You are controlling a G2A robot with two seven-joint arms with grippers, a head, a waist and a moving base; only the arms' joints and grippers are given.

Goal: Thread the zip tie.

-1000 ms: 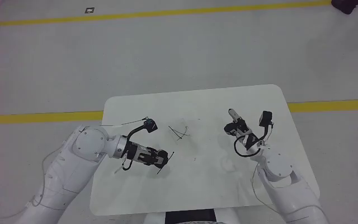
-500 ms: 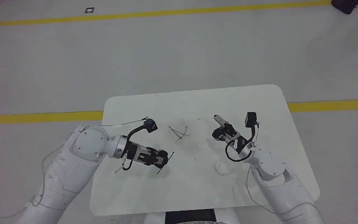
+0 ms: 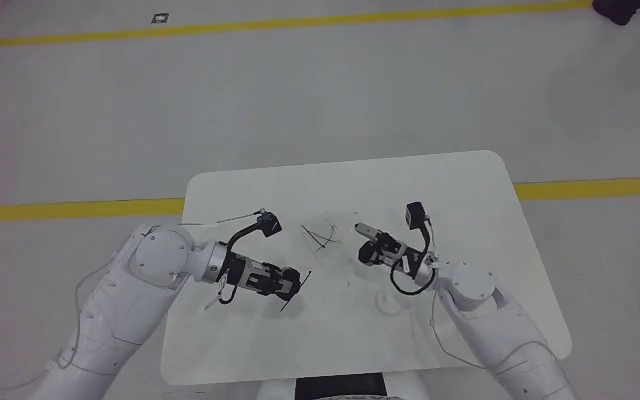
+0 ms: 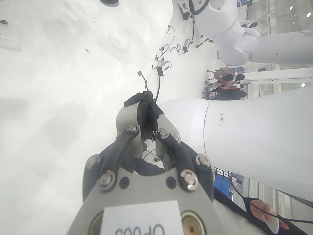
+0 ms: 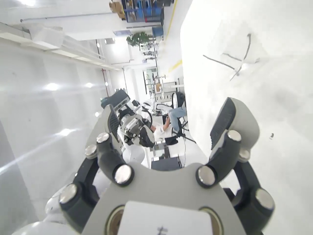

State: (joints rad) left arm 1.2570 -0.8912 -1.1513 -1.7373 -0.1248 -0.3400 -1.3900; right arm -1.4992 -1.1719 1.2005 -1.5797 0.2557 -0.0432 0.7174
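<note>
A thin black zip tie sticks out of my left gripper, which is shut on it, with the small square head at the far end. From above, this gripper hovers over the left-middle of the white table, and the tie's tail pokes out below it. My right gripper is open and holds nothing, just right of a small pile of loose black zip ties. In the right wrist view those ties lie crossed on the table beyond the open fingers.
A tiny dark speck lies on the table between the two grippers. The table's rounded edge is at the far right, with grey floor and a yellow line beyond.
My right arm has swung left from the table's right side toward the loose ties at the centre, its gripper still open. The left arm and its tie have kept still.
</note>
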